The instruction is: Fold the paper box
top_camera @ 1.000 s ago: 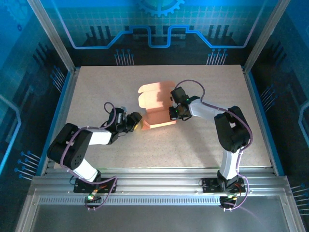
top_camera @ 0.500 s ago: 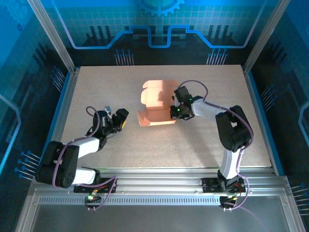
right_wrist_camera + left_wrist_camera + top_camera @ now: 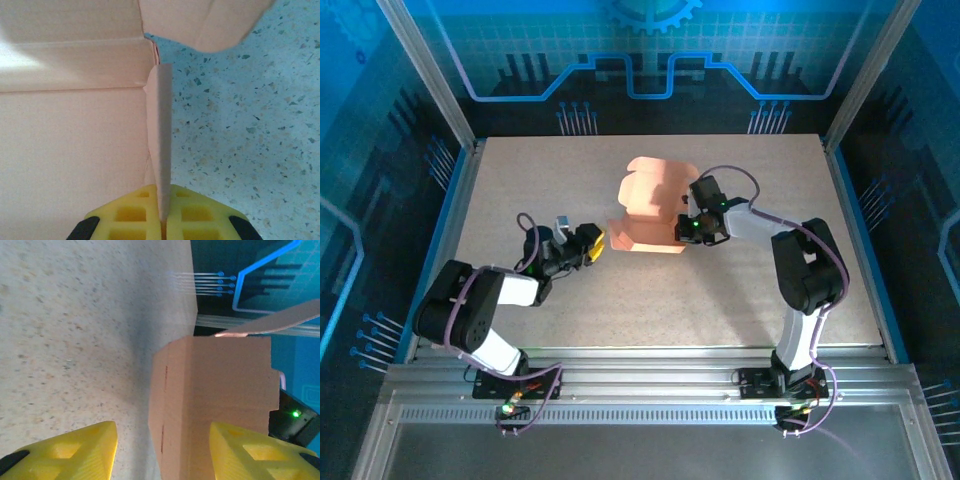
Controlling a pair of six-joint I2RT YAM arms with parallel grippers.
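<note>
Pink cardboard update: we're looking at the paper box (image 3: 645,212) sitting mid-desk (image 3: 740,300), half-formed, with its back panel standing open. Our right gripper (image 3: 686,228) is pinching the thin right side wall, fingers (image 3: 130,215) pressed together on it edge-on. Our left gripper (image 3: 592,245) is hovering just beside the box's left corner with its fingers (image 3: 75,450) spread, clamping nothing as far as we're seeing.

What we're worrying about: that pinched wall is looking flimsy, so any pull from the right is risking a tear at the crease, or dragging the whole box across the desk. And if the left comes in off-line, we're guessing it's crushing that corner instead of folding along the score.
</note>
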